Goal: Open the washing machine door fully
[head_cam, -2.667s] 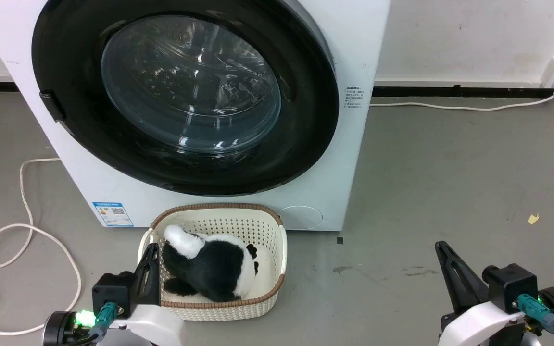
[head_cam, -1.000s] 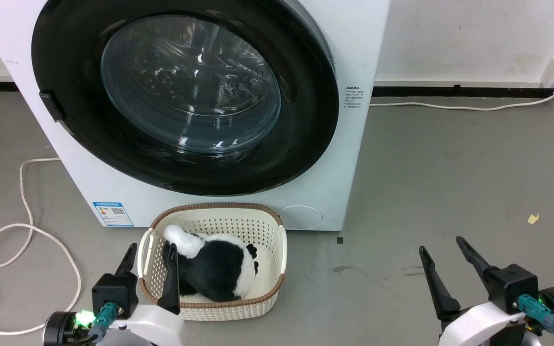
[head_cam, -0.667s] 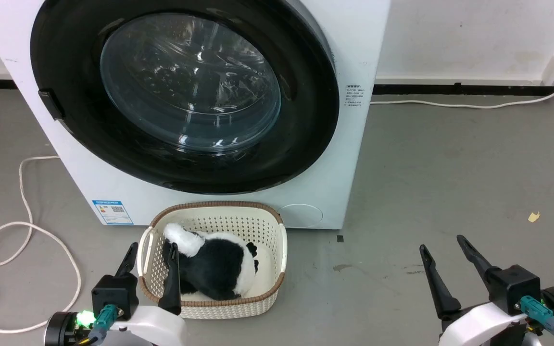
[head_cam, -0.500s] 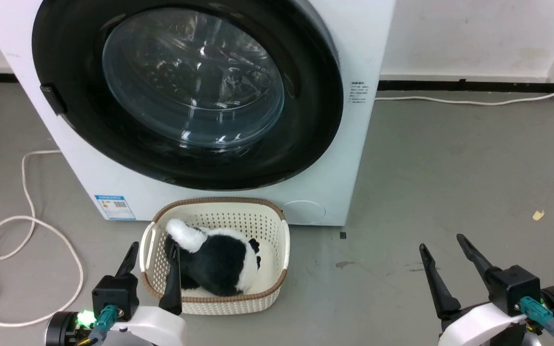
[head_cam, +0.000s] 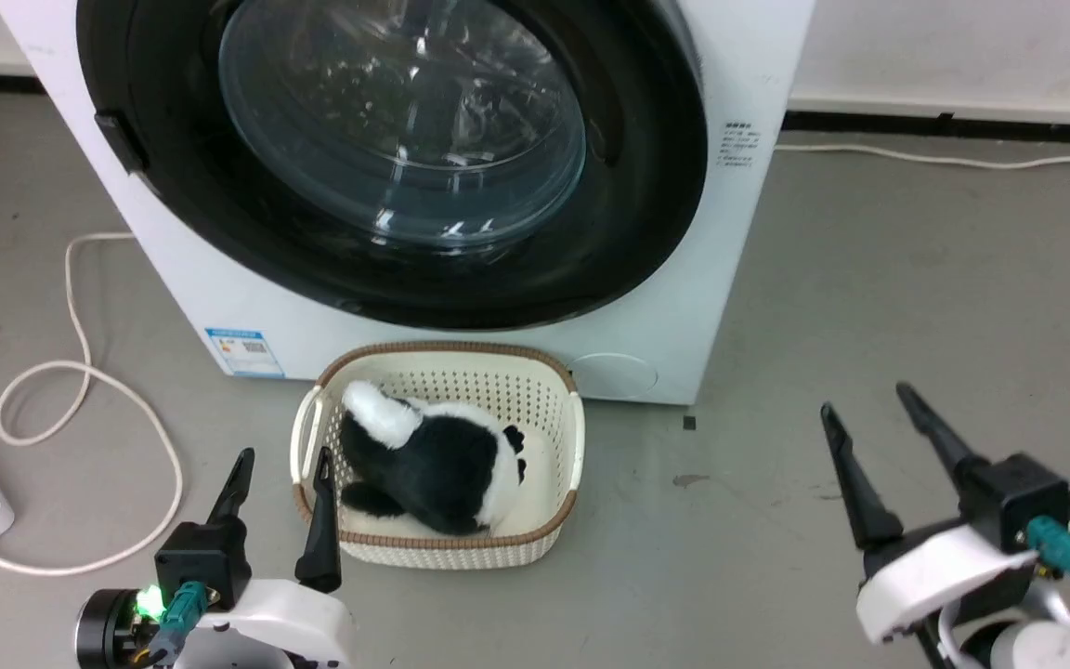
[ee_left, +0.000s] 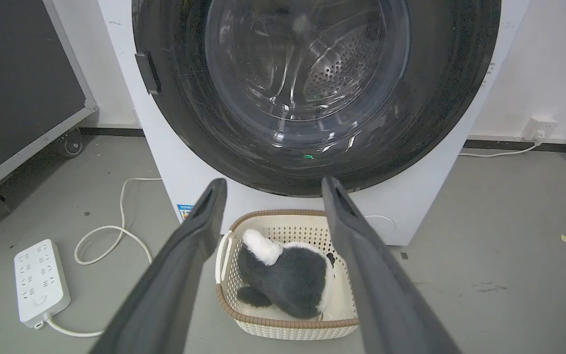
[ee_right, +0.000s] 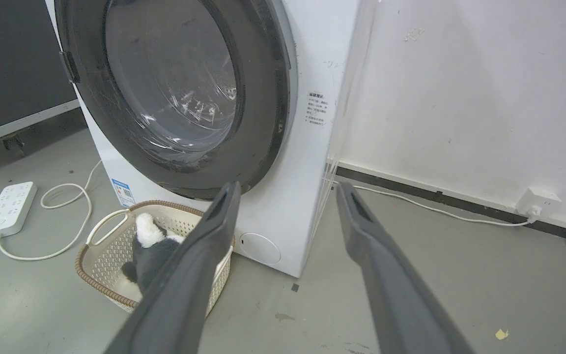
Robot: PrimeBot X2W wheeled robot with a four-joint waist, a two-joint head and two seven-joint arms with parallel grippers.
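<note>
At lower left the left gripper (head_cam: 283,460) stood open beside a basket (head_cam: 447,350) holding a plush toy (head_cam: 433,455). The washing machine door (head_cam: 400,139) sat at upper centre, shut against the white machine (head_cam: 707,297). At lower right the right gripper (head_cam: 866,400) stood open.

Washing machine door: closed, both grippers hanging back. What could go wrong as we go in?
The left gripper sits beside the basket, which stands just below the washing machine door; reaching up could knock it.
The small black tab on the door's left edge looks like the only hold; a grip may slip off the glossy rim.
</note>
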